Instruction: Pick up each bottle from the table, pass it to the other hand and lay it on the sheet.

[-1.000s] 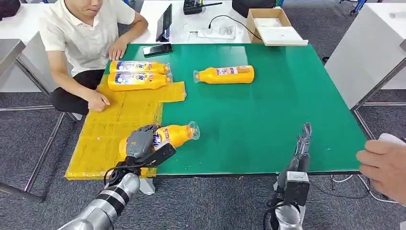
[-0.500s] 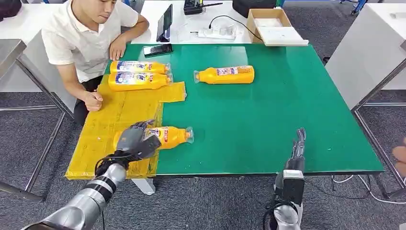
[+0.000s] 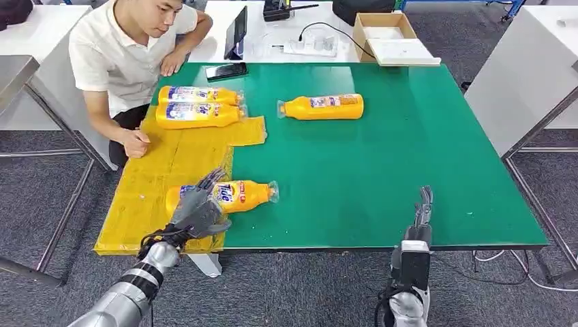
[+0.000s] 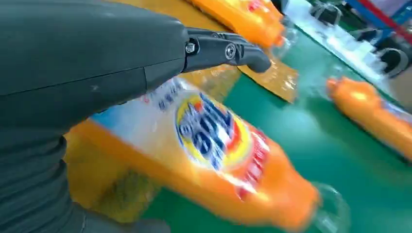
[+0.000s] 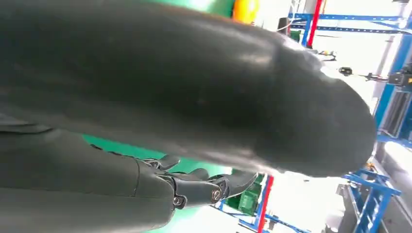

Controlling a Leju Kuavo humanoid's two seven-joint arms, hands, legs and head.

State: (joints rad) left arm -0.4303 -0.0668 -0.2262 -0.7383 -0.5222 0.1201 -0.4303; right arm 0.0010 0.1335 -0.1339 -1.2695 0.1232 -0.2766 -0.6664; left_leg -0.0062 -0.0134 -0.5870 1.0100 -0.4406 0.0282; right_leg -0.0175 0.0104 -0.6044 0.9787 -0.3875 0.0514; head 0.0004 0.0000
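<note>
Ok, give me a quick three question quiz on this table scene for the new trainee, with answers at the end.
1. How many bottles lie wholly on the yellow sheet?
2. True or false: the left robot hand has its fingers spread over the nearest bottle.
3. The lone bottle on the green table has its cap pointing toward: A the person, B the cardboard box.

Key: 1 none; 2 true; 3 A.

Glossy orange plastic bottle [image 3: 235, 195] w/ clear cap, crinkly yellow sheet [image 3: 157, 184], matt green tabletop [image 3: 382, 157].
</note>
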